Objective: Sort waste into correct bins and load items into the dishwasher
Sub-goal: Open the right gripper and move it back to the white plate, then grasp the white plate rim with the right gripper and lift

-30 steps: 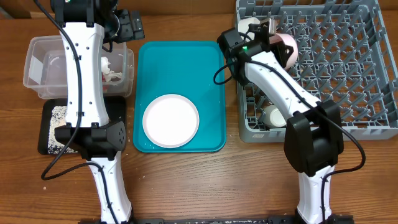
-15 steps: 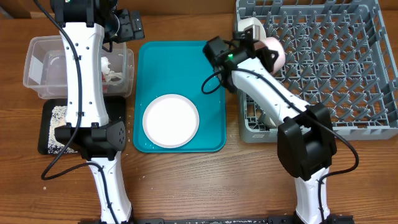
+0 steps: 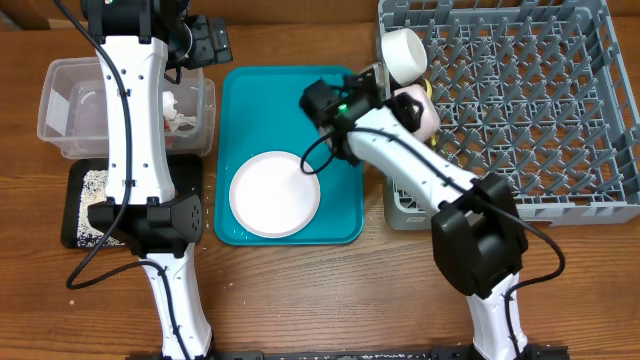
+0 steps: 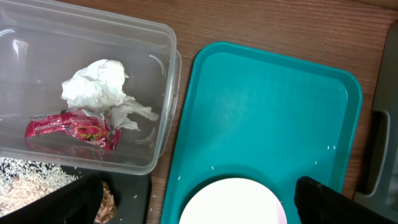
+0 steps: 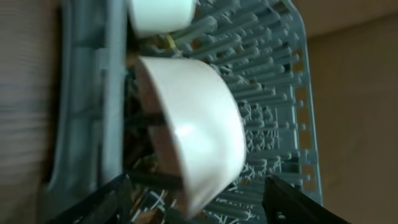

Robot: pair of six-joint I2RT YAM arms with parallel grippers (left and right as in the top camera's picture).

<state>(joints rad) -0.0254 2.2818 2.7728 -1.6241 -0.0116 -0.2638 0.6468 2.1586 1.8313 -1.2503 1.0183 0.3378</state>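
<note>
My right gripper [image 3: 388, 95] [image 5: 202, 202] is open at the left edge of the grey dishwasher rack [image 3: 560, 100] [image 5: 273, 93]. A white bowl [image 3: 417, 112] [image 5: 193, 130] stands on its side among the pegs just in front of the fingers, which do not grip it. A second white bowl [image 3: 402, 48] [image 5: 158, 15] sits in the rack's far left corner. The pale plate [image 3: 275, 194] [image 4: 233, 202] lies on the teal tray [image 3: 290, 100]. My left gripper [image 3: 205, 42] [image 4: 205, 202] hangs open, holding nothing.
The clear tub [image 3: 60, 110] holds a red wrapper [image 4: 71, 129] and crumpled white paper [image 4: 96, 87]. In front of it, the black tray [image 3: 80, 225] carries rice [image 4: 31, 174] and brown crumbs [image 4: 107, 199]. The right arm reaches across the teal tray's right side.
My right gripper has opened and moved left with the bowl to the rack's left side; the bowl is on its side among the pegs. The left arm has not moved.
</note>
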